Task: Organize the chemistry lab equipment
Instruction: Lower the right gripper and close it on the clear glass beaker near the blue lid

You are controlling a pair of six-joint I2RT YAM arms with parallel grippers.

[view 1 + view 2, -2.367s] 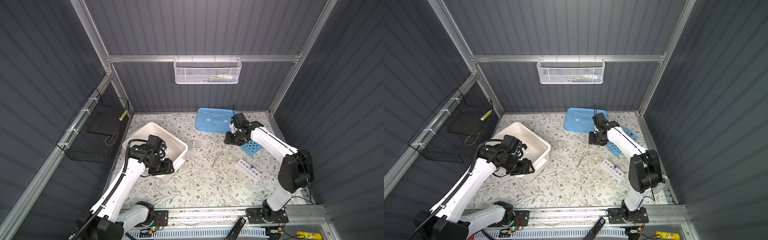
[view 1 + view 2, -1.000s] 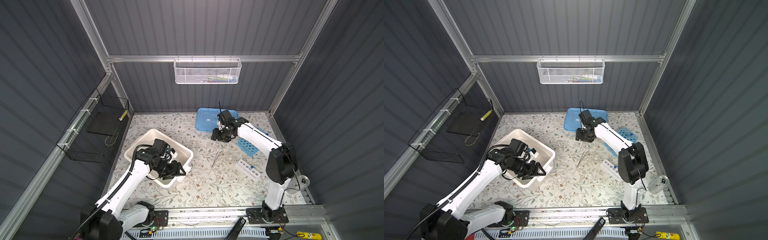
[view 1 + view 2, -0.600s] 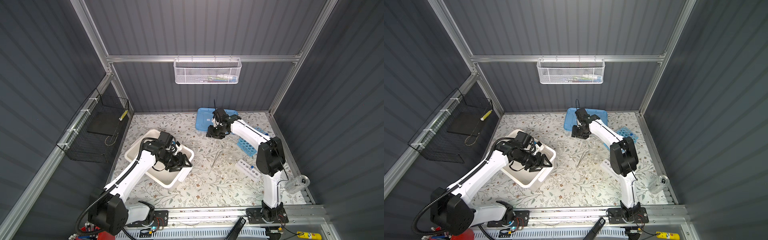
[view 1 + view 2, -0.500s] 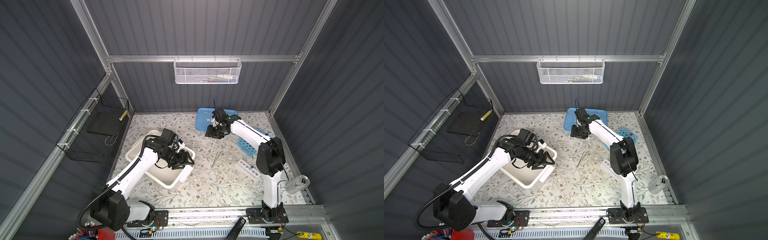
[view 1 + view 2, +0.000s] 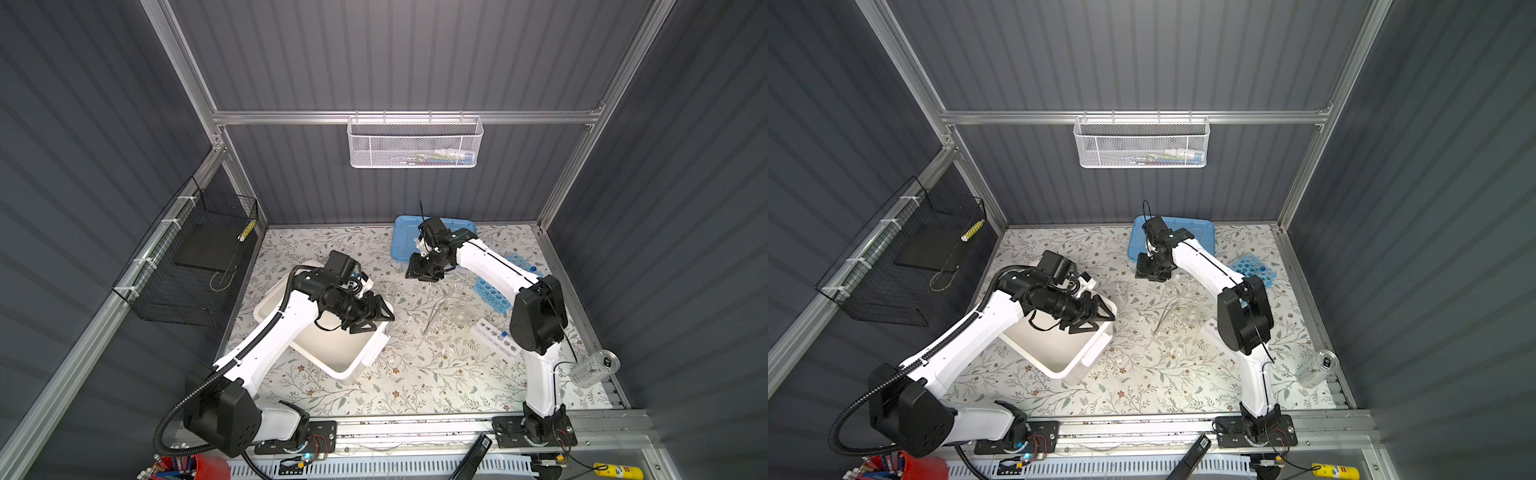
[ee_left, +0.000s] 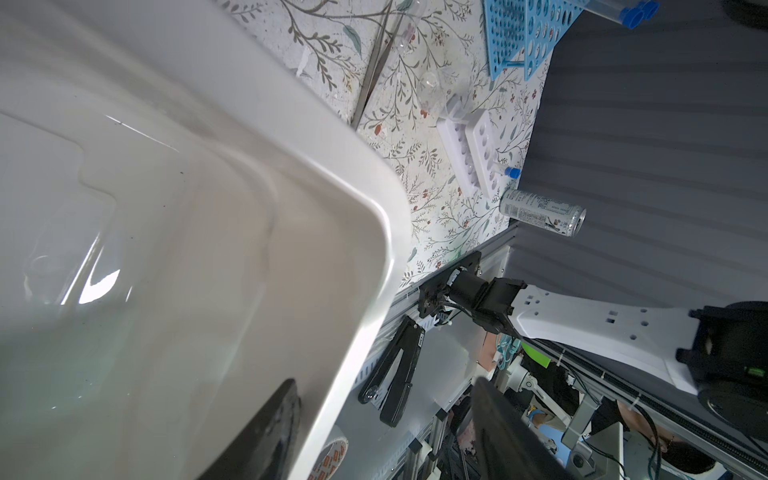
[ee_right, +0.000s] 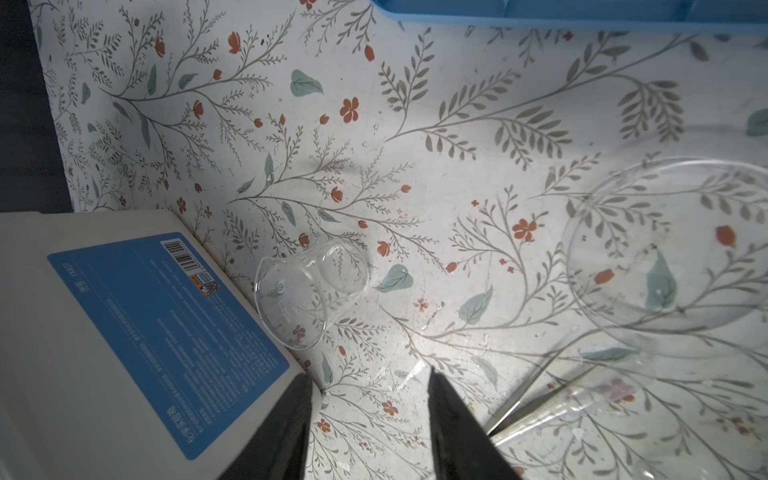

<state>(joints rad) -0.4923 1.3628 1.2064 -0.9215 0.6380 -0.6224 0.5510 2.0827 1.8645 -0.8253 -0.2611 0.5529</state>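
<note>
My left gripper (image 5: 374, 318) stands open astride the right corner of the white bin (image 5: 332, 353). One finger (image 6: 270, 428) lies against the bin's inner wall (image 6: 208, 208), the other hangs clear outside the rim. My right gripper (image 5: 424, 272) hovers open and empty over the floral mat in front of the blue lid (image 5: 405, 241). A clear beaker (image 7: 309, 291) lies on its side just beyond its fingertips, beside the bin's labelled wall (image 7: 124, 332). A glass dish (image 7: 673, 257) and thin rods (image 7: 540, 395) lie nearby. The blue rack (image 5: 492, 291) and white rack (image 5: 494, 336) sit at the right.
A silver can (image 5: 592, 368) stands at the mat's front right edge. A white mesh basket (image 5: 415, 143) hangs on the back wall and a black wire basket (image 5: 195, 266) on the left wall. A rail with the arm bases runs along the front.
The left arm has swung the bin from the left wall toward the middle, turning it. The right gripper has moved left from the blue rack to in front of the lid, its jaws narrowing.
</note>
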